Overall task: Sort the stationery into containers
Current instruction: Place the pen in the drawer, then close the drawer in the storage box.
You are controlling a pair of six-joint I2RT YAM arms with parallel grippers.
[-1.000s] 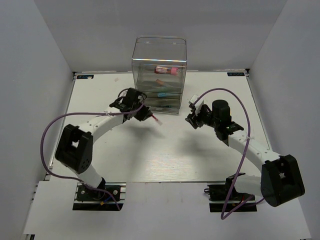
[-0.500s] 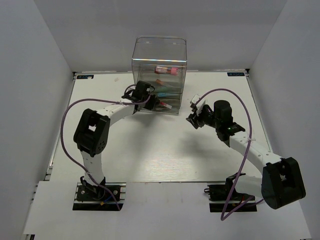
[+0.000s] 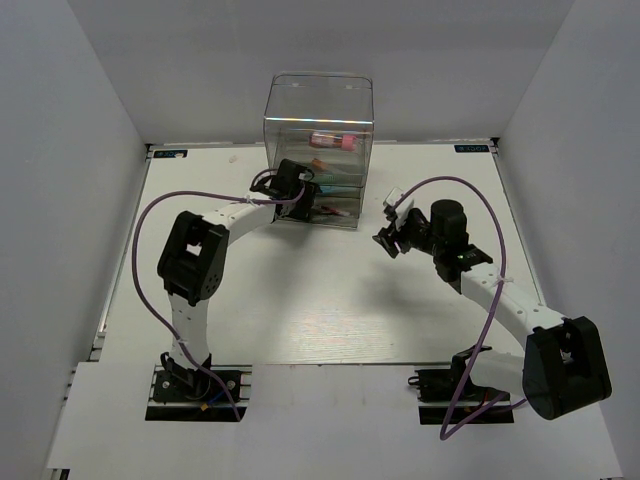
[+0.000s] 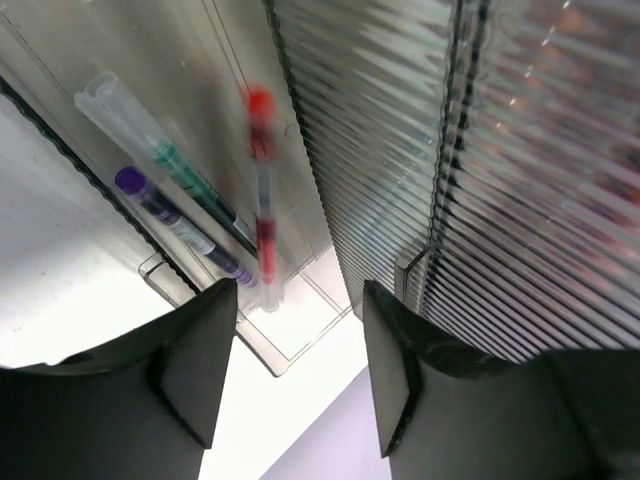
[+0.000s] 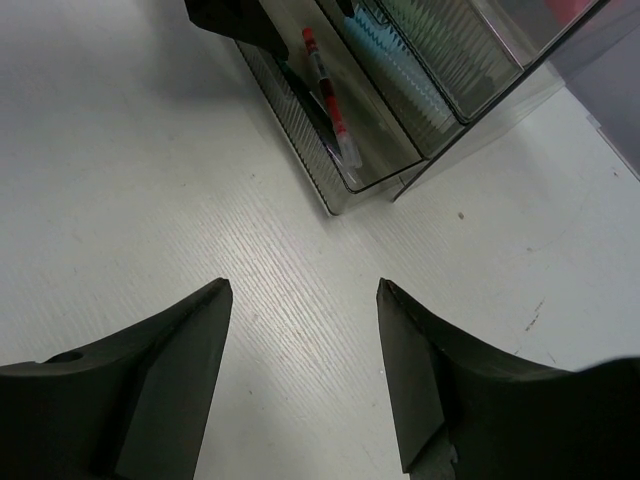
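the change is at the left gripper [image 3: 305,200]: a second ago it carried the red-white pen [image 4: 263,190] pinched in closed jaws, well in front of the clear box [image 3: 320,110]; now it sits right against the box's front, at the pulled-out bottom drawer [image 5: 390,150], and the jaws have parted with nothing between them. the pen is out of the grip and inside that drawer, at the foot of the box. in the left wrist view it looks smeared, so it may not have settled; i cannot tell whether it lies flat yet. by my reading, this item is sorted and the left arm is free to back off from the box. the right gripper [image 3: 385,235] has barely shifted: it hangs to the right of the box, over the table [image 5: 150,150], jaws spread wide and empty. the views fill each other in. the overhead view shows both arms and a chunky pink tube [image 3: 333,140] in an upper drawer of the box, but the pen is only a small red fleck there. the left wrist view shows a green-marked pen [image 4: 160,150] and a purple pen [image 4: 170,215] beside it in the same drawer. the right wrist view shows the pen [image 5: 325,95] sharply, running along the drawer.
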